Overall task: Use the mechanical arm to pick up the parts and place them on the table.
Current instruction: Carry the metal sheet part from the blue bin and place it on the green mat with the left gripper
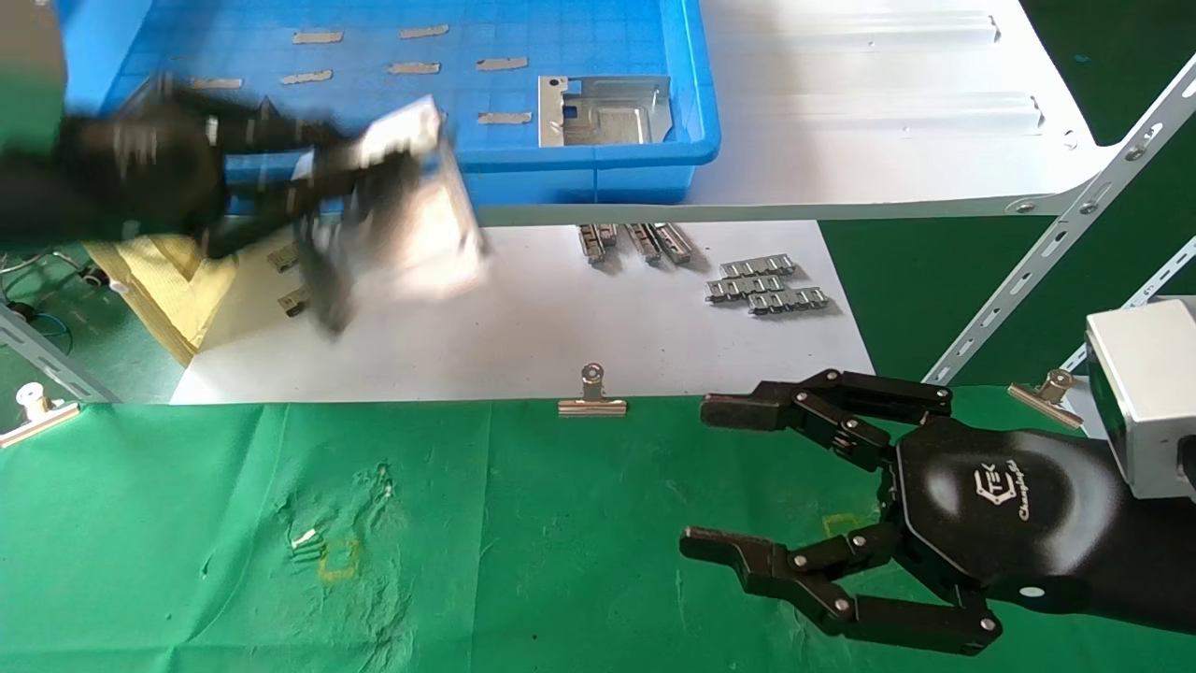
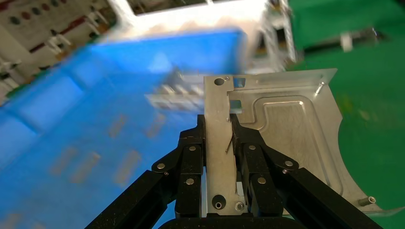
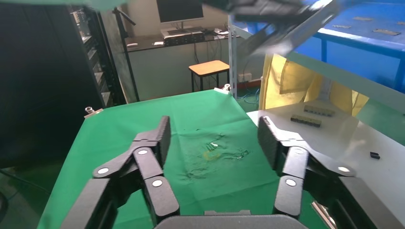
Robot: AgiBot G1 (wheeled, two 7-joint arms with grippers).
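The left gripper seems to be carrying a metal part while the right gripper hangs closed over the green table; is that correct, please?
Not quite: the right gripper is open, fingers spread wide apart, as the right wrist view shows. The rest holds: the left gripper is shut on a metal part, and the right hangs over the green table.

1. The head view looks forward and down from above the table (image 1: 467, 542), taking in its green cloth nearest the camera, the white sheet (image 1: 523, 336) beyond it, and the blue bin (image 1: 598, 159) farthest off
2. The left wrist view sits close behind the left gripper (image 2: 218, 138), facing along its fingers toward the blue bin (image 2: 95, 124); the held part (image 2: 286, 129) fills much of it, with the table's green (image 2: 372, 95) off to one side
3. The right wrist view sits just behind the right gripper (image 3: 212, 138), facing low across the table (image 3: 191, 124) toward the room beyond
4. All three views share the table and the blue bin (image 3: 363, 38)
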